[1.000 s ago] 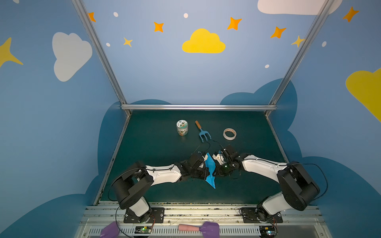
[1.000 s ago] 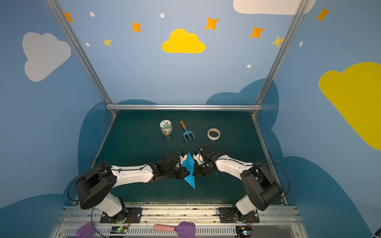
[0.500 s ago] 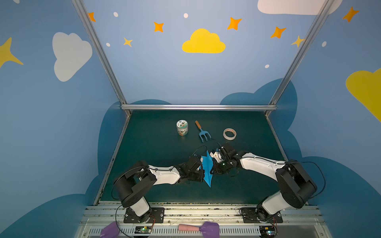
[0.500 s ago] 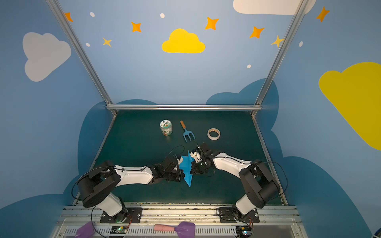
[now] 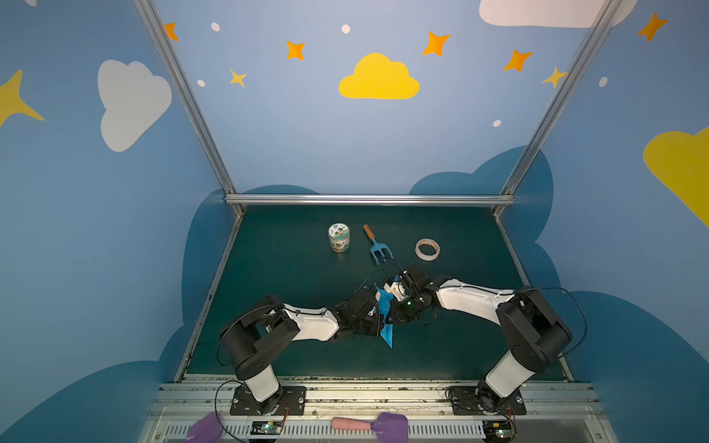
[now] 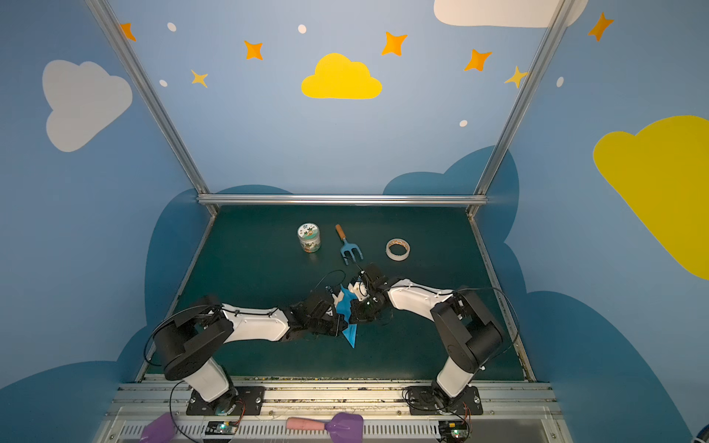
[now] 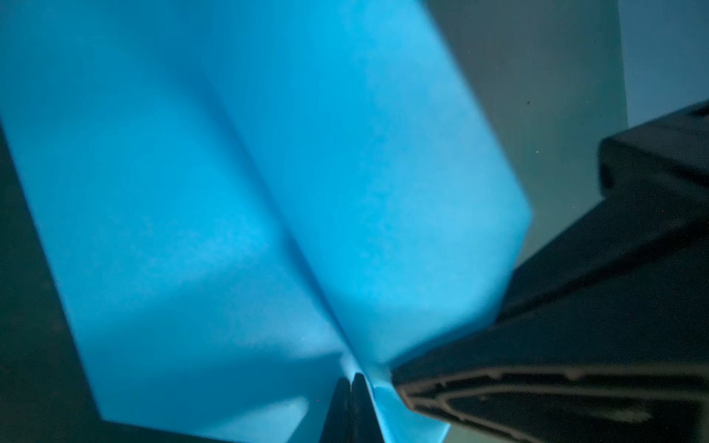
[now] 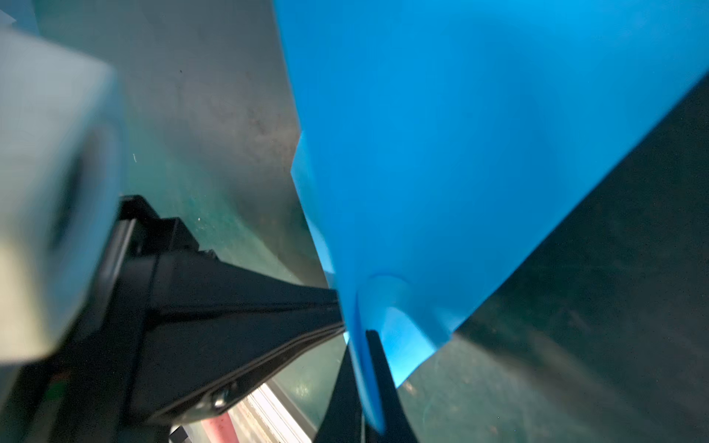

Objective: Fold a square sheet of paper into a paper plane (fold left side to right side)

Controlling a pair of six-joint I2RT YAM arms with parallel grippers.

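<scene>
The paper plane (image 5: 386, 333) is bright sky-blue, a narrow dart with a centre crease, standing on edge over the front middle of the green table (image 5: 291, 276). Its long axis runs far to near, with the tip toward the front edge. The left gripper (image 7: 351, 387) and the right gripper (image 8: 362, 370) both pinch it, fingers clamped.

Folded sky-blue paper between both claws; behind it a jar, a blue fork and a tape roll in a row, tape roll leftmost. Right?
No: the beige tape roll is rightmost; the small printed jar is leftmost, the blue wooden-handled fork between, as both top views show. The folded sky-blue paper is where you say.
</scene>
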